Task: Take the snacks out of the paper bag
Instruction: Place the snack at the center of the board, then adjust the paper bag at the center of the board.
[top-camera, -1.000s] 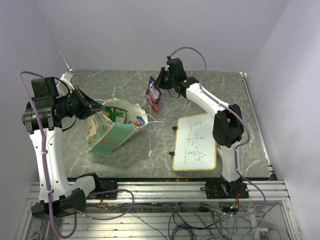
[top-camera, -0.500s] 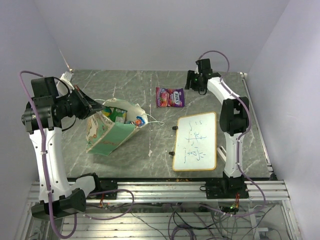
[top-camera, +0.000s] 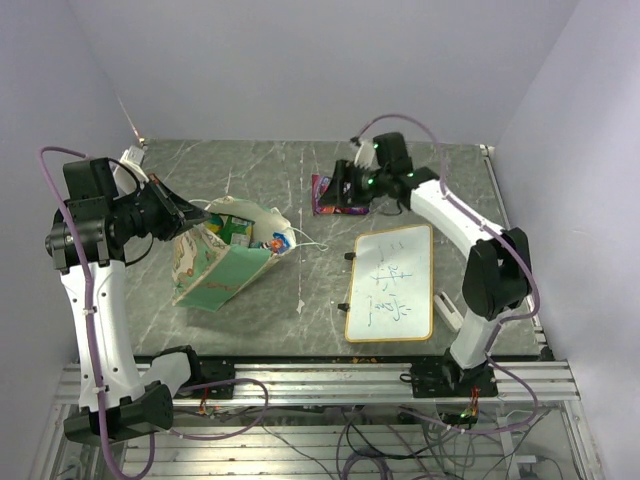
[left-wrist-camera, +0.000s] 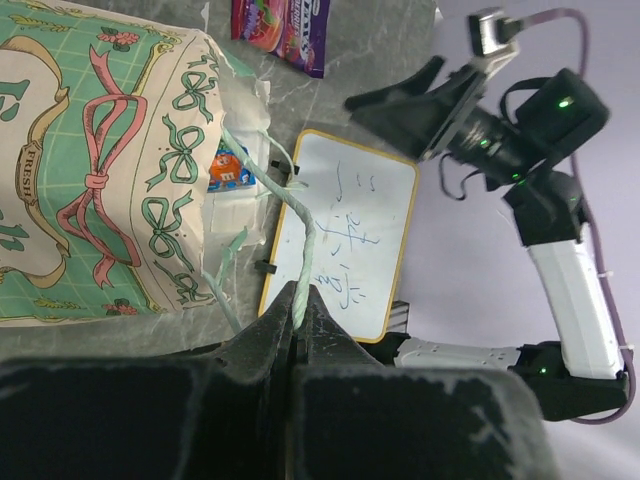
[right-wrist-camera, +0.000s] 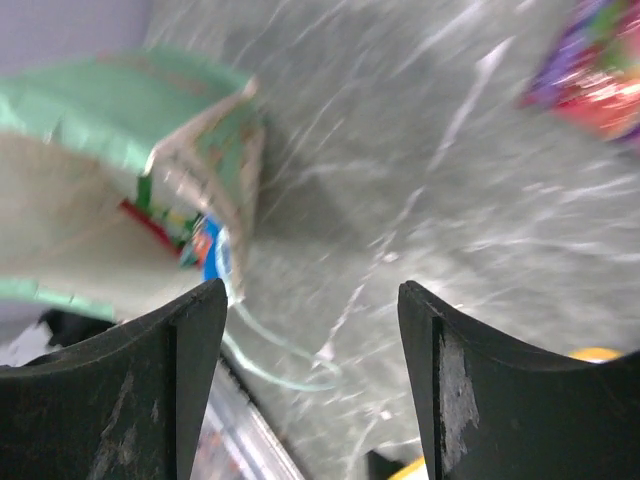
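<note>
The paper bag (top-camera: 222, 265) lies on its side in the left half of your worktop (top-camera: 260, 165), nearer the left edge than the middle. Its green patterned panel faces up and its open end is turned toward the centre of the worktop. Your left gripper (left-wrist-camera: 298, 300) has its fingers pressed together on a thin pale string handle (left-wrist-camera: 305, 235) of the bag, and that string runs taut from the fingertips up to the bag's mouth. In the overhead view the gripper sits at the bag's far-left rim, between the bag and the left edge. Inside the mouth you can see a green packet (top-camera: 237, 228). A small blue candy (left-wrist-camera: 228, 165) rests right at the lip. A second string trails loose onto the marble to the right of the mouth. One purple packet (top-camera: 321, 197) lies flat outside the bag, in the far half of the worktop near its middle and well apart from the bag. Your right gripper (right-wrist-camera: 310, 295) hangs over that packet's right part with its fingers spread wide. The wrist view shows only bare marble between them, with the packet off at the upper right corner of that view. The whiteboard (top-camera: 392, 280) lies flat toward the near right corner, its long side running from near to far, apart from both bag and packet.
</note>
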